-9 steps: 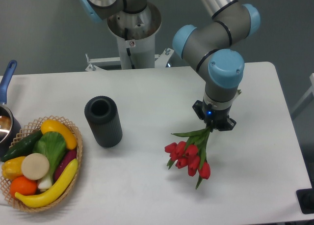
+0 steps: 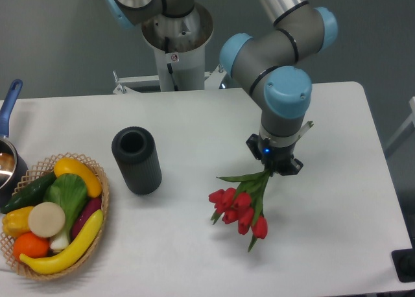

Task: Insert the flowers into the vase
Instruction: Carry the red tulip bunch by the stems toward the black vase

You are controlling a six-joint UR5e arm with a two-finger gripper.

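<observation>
The flowers [image 2: 238, 208], a bunch of red tulips with green stems and leaves, hang blooms down and to the lower left from my gripper [image 2: 272, 163], right of the table's middle. The gripper is shut on the middle of the stems; its fingers are mostly hidden under the wrist. The vase [image 2: 136, 159], a matte black ribbed cylinder with its round mouth up, stands upright to the left of the flowers, about a vase length away from the nearest blooms.
A woven basket [image 2: 97, 235] of vegetables sits at the front left. A pot with a blue handle [image 2: 9, 106] is at the left edge. The arm's base [image 2: 175, 44] stands behind the table. A dark object [image 2: 405, 264] is at the lower right.
The gripper and the flowers have shifted a little to the left, towards the vase. The vase and basket have not moved.
</observation>
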